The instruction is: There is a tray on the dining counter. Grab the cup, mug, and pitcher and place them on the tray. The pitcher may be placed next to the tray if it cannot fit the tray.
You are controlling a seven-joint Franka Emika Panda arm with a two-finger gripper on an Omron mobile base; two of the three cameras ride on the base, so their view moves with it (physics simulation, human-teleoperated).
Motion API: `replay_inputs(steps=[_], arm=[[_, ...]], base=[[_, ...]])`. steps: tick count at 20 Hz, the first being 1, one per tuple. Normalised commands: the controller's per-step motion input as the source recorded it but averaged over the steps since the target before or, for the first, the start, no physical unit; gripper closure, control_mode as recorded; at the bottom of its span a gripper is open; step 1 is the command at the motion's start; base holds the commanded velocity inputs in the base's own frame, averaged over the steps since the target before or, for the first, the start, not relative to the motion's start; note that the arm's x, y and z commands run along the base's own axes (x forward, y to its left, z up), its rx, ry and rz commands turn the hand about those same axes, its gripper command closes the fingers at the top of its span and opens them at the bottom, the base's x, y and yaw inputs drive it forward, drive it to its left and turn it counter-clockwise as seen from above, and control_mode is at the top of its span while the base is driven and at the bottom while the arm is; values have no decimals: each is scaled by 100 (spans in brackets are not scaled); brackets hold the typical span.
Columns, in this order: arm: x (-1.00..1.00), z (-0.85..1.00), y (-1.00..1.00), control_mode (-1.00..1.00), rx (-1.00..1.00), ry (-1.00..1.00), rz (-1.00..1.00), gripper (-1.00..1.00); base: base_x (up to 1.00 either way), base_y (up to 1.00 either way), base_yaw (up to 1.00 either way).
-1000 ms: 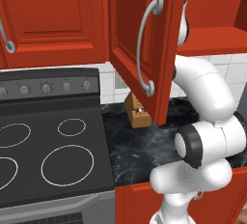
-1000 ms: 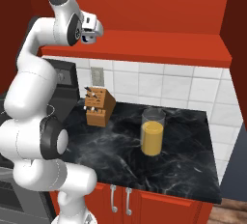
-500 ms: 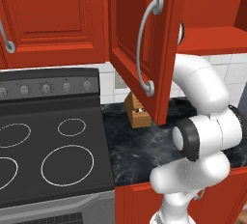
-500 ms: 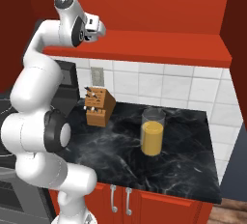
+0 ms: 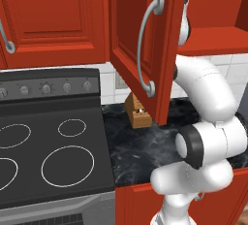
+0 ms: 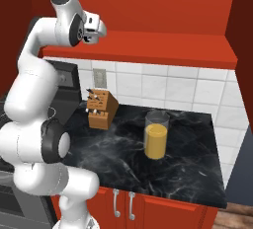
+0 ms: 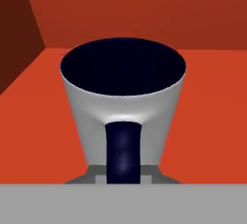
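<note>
**Hand at the mug inside the cabinet**

Your hand sits upper left in the right base view, reaching into the red cabinet. In the hand view the grey mug fills the centre, upright on the red shelf, its dark handle low in the frame between your fingertips; the hand looks clenched on that handle. The pitcher stands centre frame on the black bench, right of the knife block.
</note>
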Motion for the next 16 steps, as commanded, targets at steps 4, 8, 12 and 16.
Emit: replay_inputs(steps=[4,8,12,16], arm=[[-100,0,-21,-100,0,-3,0,100],[-100,0,-29,-100,0,-6,0,100],[-100,0,-34,-100,0,-7,0,100],[-100,0,-30,-100,0,-2,0,100]], base=[[0,0,0],[0,0,0],[0,0,0],[0,0,0]])
